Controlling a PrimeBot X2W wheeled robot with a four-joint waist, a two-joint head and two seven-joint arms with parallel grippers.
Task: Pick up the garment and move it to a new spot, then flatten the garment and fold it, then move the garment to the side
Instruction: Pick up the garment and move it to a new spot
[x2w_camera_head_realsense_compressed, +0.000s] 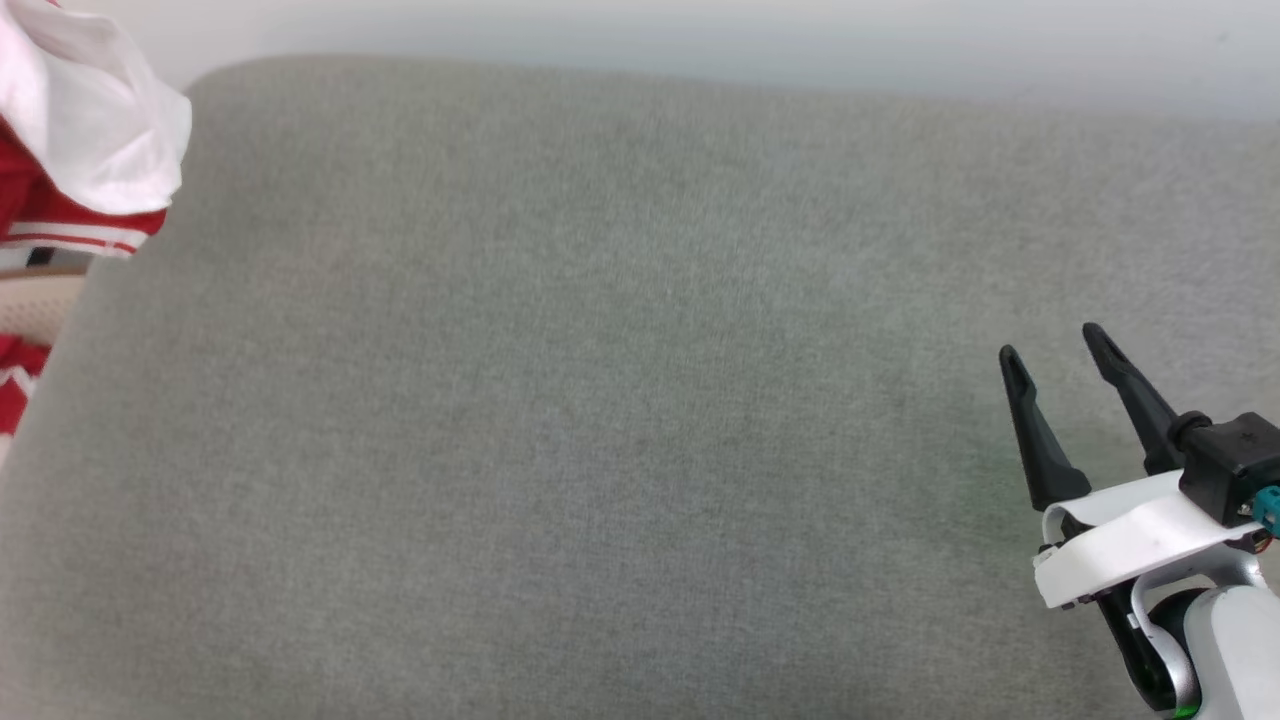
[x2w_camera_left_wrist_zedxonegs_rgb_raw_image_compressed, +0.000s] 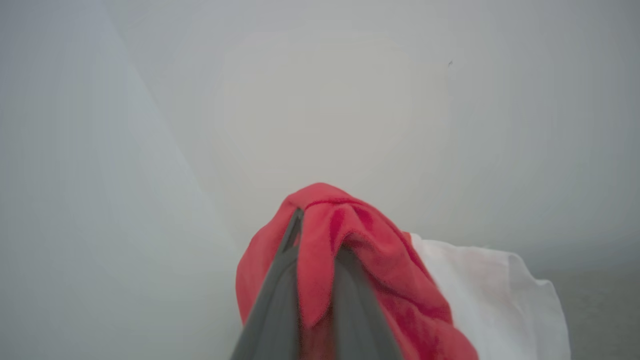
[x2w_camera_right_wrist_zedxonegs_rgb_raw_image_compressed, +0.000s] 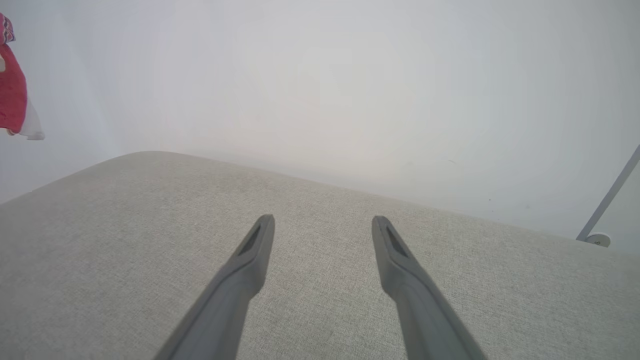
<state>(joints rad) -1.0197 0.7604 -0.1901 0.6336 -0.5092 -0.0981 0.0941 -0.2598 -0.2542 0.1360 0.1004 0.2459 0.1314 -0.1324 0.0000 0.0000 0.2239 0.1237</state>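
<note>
The garment (x2w_camera_head_realsense_compressed: 95, 130), red with a white sleeve and striped trim, hangs bunched at the top left of the head view, off the left end of the grey cushion (x2w_camera_head_realsense_compressed: 600, 400). In the left wrist view my left gripper (x2w_camera_left_wrist_zedxonegs_rgb_raw_image_compressed: 320, 225) is shut on a fold of the garment's red cloth (x2w_camera_left_wrist_zedxonegs_rgb_raw_image_compressed: 350, 235), which drapes over both fingers, with the white sleeve falling to the right. My right gripper (x2w_camera_head_realsense_compressed: 1050, 350) stands open above the cushion's right part, nothing between its fingers (x2w_camera_right_wrist_zedxonegs_rgb_raw_image_compressed: 260, 240). The right wrist view catches the garment (x2w_camera_right_wrist_zedxonegs_rgb_raw_image_compressed: 12, 100) hanging at the far left edge.
A beige basket rim (x2w_camera_head_realsense_compressed: 30, 300) with red-and-white cloth (x2w_camera_head_realsense_compressed: 12, 390) below it shows at the left edge, beside the cushion. A pale wall (x2w_camera_head_realsense_compressed: 700, 40) runs behind the cushion. A thin grey pole (x2w_camera_right_wrist_zedxonegs_rgb_raw_image_compressed: 607, 200) stands at the far right.
</note>
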